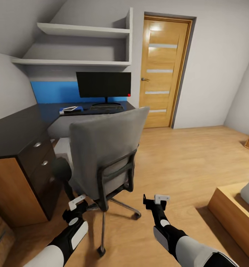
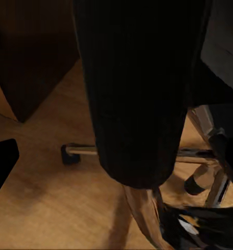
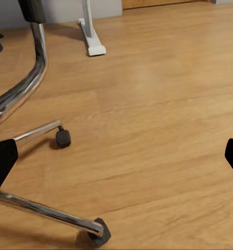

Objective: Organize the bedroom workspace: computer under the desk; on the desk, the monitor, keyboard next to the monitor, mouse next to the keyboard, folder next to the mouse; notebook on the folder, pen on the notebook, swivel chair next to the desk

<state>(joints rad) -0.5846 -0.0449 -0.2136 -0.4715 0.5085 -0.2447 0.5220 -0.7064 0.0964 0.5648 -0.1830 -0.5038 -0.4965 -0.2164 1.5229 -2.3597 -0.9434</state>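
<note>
The grey swivel chair [image 1: 105, 148] stands in front of the black desk [image 1: 52, 111] with its back towards me. On the desk are the monitor [image 1: 104, 84], the keyboard [image 1: 106, 107] below it, and the blue folder [image 1: 76, 110] with the white notebook [image 1: 69, 108] on it. My left gripper [image 1: 78, 205] hangs open by the chair's lower frame, behind a black armrest [image 2: 132, 94]; one finger [image 2: 1, 166] shows. My right gripper [image 1: 154, 200] [image 3: 116, 161] is open over bare floor, right of the chrome base [image 3: 22, 88]. I cannot make out the pen or the mouse.
A black drawer unit [image 1: 39, 159] stands at the left under the desk's near wing. The desk's white leg [image 3: 90, 36] is beyond the chair. The oak door [image 1: 163, 70] is shut at the back. A low wooden piece [image 1: 235, 211] sits at the right; open floor lies between.
</note>
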